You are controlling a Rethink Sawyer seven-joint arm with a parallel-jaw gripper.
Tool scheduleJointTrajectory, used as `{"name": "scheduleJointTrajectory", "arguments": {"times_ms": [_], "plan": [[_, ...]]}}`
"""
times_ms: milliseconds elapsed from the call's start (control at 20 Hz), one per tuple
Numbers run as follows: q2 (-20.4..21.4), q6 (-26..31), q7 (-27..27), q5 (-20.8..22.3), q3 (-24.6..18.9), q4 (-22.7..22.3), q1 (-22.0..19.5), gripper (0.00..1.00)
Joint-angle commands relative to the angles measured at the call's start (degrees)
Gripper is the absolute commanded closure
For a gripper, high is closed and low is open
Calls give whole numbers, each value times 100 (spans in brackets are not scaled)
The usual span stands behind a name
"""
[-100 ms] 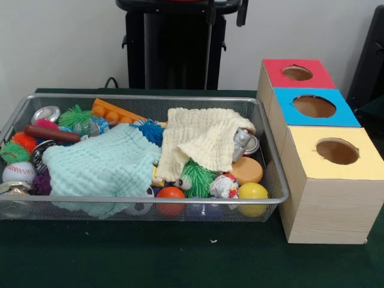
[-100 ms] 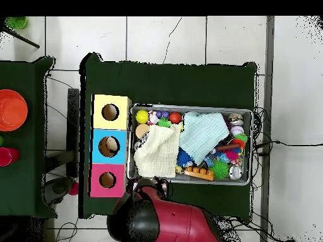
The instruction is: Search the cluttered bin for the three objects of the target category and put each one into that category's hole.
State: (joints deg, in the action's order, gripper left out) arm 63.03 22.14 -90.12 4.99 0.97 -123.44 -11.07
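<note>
The gripper is partly in sight, its jaws wide open. In the mesh bin (image 1: 273, 180), two cloths (image 1: 99, 165) cover much clutter; hole boxes (image 1: 336, 180) stand at three o'clock.

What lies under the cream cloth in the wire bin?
Poking out below the cream cloth are a green spiky ball and a crushed can. Whatever lies beneath its middle is hidden.

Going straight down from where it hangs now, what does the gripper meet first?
Probably the bin's robot-side rim or the cream cloth beside it; the gripper is barely visible overhead, so unsure.
</note>
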Motion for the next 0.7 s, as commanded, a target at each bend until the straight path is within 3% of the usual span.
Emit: {"name": "scheduleJointTrajectory", "arguments": {"times_ms": [50, 700], "plan": [[-1051, -784, -763, 538, 94, 682, 61, 0], [-1981, -1813, -477, 689, -250, 861, -540, 0]]}}
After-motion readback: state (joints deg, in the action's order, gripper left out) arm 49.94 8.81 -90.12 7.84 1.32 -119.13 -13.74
